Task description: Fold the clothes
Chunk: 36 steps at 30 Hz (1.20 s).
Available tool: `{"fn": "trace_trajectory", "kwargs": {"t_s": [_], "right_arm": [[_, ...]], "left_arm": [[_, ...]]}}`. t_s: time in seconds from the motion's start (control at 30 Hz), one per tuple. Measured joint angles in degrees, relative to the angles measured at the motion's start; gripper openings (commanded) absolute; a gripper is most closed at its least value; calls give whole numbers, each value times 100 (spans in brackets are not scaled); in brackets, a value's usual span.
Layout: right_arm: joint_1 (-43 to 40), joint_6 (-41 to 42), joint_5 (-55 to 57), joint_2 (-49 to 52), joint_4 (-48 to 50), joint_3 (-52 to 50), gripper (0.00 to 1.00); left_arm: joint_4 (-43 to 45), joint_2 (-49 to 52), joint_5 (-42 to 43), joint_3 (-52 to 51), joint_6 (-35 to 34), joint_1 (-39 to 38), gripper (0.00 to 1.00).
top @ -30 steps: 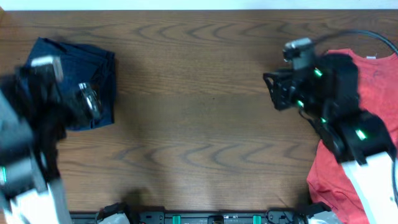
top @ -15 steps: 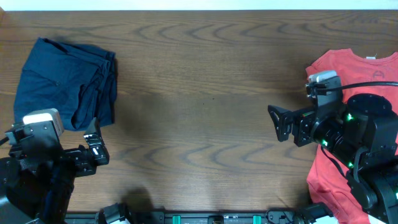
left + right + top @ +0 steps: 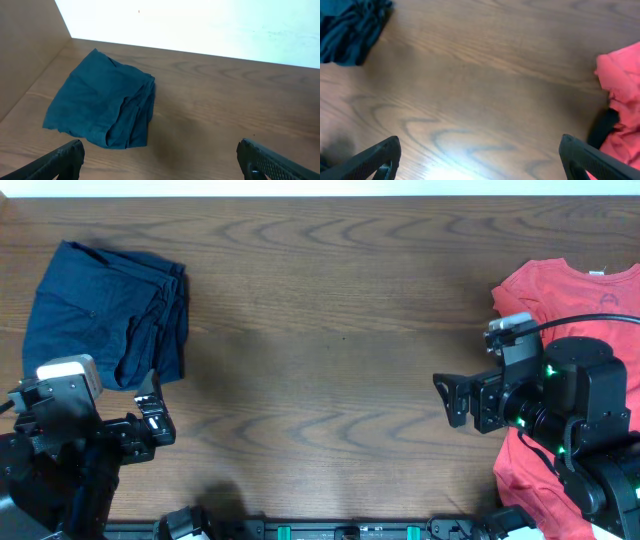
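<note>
The clothes (image 3: 105, 315) are dark navy shorts lying in a folded, slightly rumpled stack at the table's far left; they also show in the left wrist view (image 3: 102, 102) and at the top left corner of the right wrist view (image 3: 350, 30). My left gripper (image 3: 157, 418) hovers near the front left, just short of the stack, open and empty (image 3: 162, 162). Over at the right, facing the middle of the table, my right gripper (image 3: 452, 400) is open too, with only bare wood between its fingers (image 3: 480, 160).
A red T-shirt (image 3: 570, 300) lies spread at the right edge, partly under my right arm, and shows in the right wrist view (image 3: 622, 85). The wooden table (image 3: 330, 330) has a white wall along its far side.
Both arms have drawn back toward the front edge. The left one came off the navy stack, the right one back from over bare wood with its jaws opened wide. Almost nothing has shifted in the last half second.
</note>
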Motion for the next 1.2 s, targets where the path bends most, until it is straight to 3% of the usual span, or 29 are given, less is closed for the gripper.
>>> {"fn": "trace_trajectory", "kwargs": {"t_s": [0.1,0.27,0.5,1.0,1.2], "right_arm": [[0,-214,208,-22,321,-24,99],[-107,-1117,203,-494,1738,-542,99],[-852,-1853,-313,-1923,3324,-2332,99],[-1362,-1932,-546,-4894,4701,-5687,99],[-1375,-1683,-564,-5062,5694,-6647,99]], "left_arm": [[0,0,0,0,0,0,98],[-2,0,-2,0,0,0,98],[-4,0,-2,0,0,0,98],[-4,4,-2,0,0,0,98],[-7,7,-2,0,0,0,98]]}}
